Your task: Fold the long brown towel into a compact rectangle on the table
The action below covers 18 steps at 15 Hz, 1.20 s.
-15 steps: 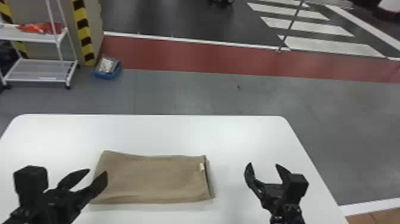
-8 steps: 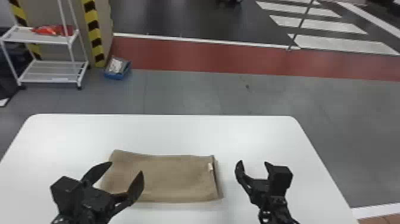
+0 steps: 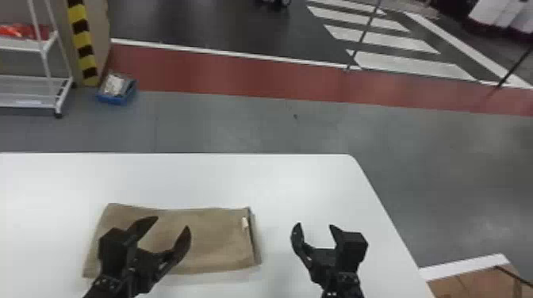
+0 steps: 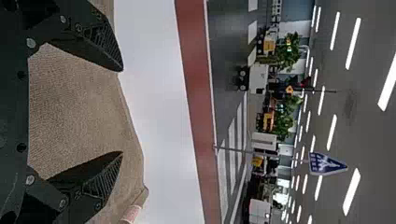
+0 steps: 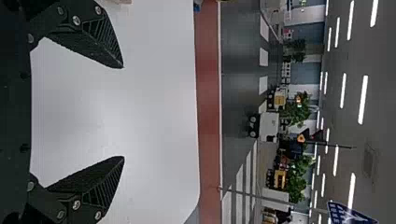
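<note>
The brown towel [image 3: 214, 237] lies folded as a flat rectangle on the white table [image 3: 301, 186], a small pale tag near its right end. My left gripper [image 3: 170, 224] is over the towel's left part, its fingers spread and nothing between them. In the left wrist view the towel [image 4: 84, 107] stretches behind my open left gripper [image 4: 122, 112]. To the right of the towel, apart from it, my right gripper [image 3: 315, 226] is open above bare table. The right wrist view has the same right gripper [image 5: 123, 112] with white tabletop between its fingers.
Beyond the table's far edge is grey floor [image 3: 222, 123]. A white shelf rack [image 3: 43, 47] and a blue box [image 3: 117, 89] stand at the back left, away from the table. The table's right edge slants down beside my right gripper.
My left gripper has moved right and inward over the towel. The right gripper has barely moved relative to the towel. The head view has also moved. The towel looks the same, and both grippers stay open.
</note>
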### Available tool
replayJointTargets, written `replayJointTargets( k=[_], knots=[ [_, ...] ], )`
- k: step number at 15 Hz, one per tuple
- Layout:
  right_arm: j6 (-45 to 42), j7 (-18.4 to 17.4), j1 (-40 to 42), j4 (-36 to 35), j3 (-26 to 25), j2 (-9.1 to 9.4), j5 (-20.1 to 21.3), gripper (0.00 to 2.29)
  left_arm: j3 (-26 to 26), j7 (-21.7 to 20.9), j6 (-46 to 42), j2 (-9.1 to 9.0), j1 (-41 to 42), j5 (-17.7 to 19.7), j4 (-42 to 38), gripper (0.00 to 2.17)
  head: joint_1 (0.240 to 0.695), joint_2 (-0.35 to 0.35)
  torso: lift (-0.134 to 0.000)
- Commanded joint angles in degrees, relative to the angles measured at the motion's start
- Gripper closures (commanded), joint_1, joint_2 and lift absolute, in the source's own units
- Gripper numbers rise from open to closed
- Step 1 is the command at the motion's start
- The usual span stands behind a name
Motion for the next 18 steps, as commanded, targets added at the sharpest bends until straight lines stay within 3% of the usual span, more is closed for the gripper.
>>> replayJointTargets(
  k=[1, 2, 5, 7, 12, 18],
  knots=[
    [-0.9, 0.09, 0.28, -0.06, -0.42, -0.07, -0.24, 0.21, 0.78, 2.04, 4.53, -0.11, -0.28, 0.5, -0.12, 1.91, 0.695, -0.33, 0.0],
    [-1.07, 0.09, 0.19, 0.12, -0.24, -0.07, -0.24, 0.21, 1.04, 2.74, 8.05, -0.02, -0.28, 0.59, -0.3, 2.14, 0.695, -0.329, 0.0],
    [0.51, 0.0, -1.57, 1.35, 0.81, 0.1, -0.24, 0.21, 1.13, 4.68, 14.73, -0.02, -0.36, 0.41, -0.91, 2.14, 0.695, -0.31, 0.0],
    [1.91, -0.44, -2.97, 1.88, 2.66, 0.1, 0.29, 0.21, 1.83, 4.68, 14.73, -0.02, -0.71, 0.5, -0.91, 2.14, 0.695, -0.295, 0.0],
    [12.64, -5.19, -7.1, 1.79, 7.93, 0.28, 3.45, 0.21, 2.45, 4.85, 14.55, 0.16, -1.68, 0.32, -0.65, 2.14, 0.695, -0.235, 0.0],
    [17.56, -3.96, -10.62, 3.81, 9.16, 0.28, -2.61, 0.21, 2.27, 4.06, 13.85, -0.02, -2.74, 0.41, 0.76, 2.14, 0.695, -0.189, 0.0]
  ],
)
